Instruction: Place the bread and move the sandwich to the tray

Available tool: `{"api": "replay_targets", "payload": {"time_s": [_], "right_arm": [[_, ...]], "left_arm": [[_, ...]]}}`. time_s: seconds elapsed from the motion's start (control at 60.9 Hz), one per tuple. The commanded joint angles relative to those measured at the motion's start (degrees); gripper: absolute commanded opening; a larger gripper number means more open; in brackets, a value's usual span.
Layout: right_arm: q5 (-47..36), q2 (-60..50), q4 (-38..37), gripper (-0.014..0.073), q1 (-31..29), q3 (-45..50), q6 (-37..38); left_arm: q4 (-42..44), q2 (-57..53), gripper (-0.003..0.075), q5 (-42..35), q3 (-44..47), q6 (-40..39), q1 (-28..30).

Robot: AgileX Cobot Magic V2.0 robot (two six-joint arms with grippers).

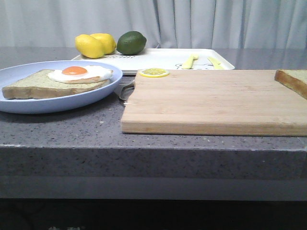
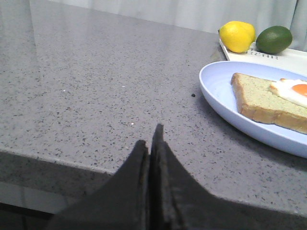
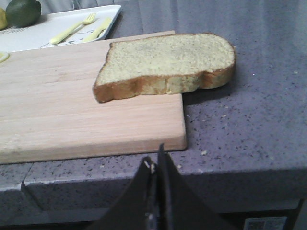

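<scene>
The bread (image 3: 165, 62) lies on the right end of the wooden cutting board (image 1: 216, 100), overhanging its edge; only its corner (image 1: 292, 79) shows in the front view. A second slice bearing a fried egg (image 1: 79, 73) lies on the light-blue plate (image 1: 29, 103) at the left, also seen in the left wrist view (image 2: 216, 86). The white tray (image 1: 163, 58) stands behind the board. My left gripper (image 2: 149, 136) is shut and empty over the counter, left of the plate. My right gripper (image 3: 156, 155) is shut and empty at the counter's front edge, short of the bread.
Two lemons (image 1: 96, 44) and an avocado (image 1: 131, 42) sit on the tray's left end. A yellow fork (image 1: 190, 61) and knife (image 1: 215, 62) lie on its right end. A lemon slice (image 1: 154, 72) lies on the board's far edge.
</scene>
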Motion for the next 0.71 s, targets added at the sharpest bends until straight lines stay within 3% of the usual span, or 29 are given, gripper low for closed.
{"api": "replay_targets", "payload": {"time_s": [0.0,0.542,0.69], "right_arm": [[-4.5,-1.1,-0.1,-0.006,-0.3,-0.2,-0.3],[-9.7,-1.1,1.2,-0.006,-0.3,-0.2,-0.3],[-14.9,-1.1,2.1,-0.006,-0.3,-0.8,-0.3]], "left_arm": [[-0.4,-1.2,-0.002,-6.2,0.1,-0.5,0.1],[-0.4,-1.2,-0.002,-12.3,0.1,-0.5,0.1],[-0.4,-1.2,-0.002,-24.2,-0.1,-0.5,0.1]]}}
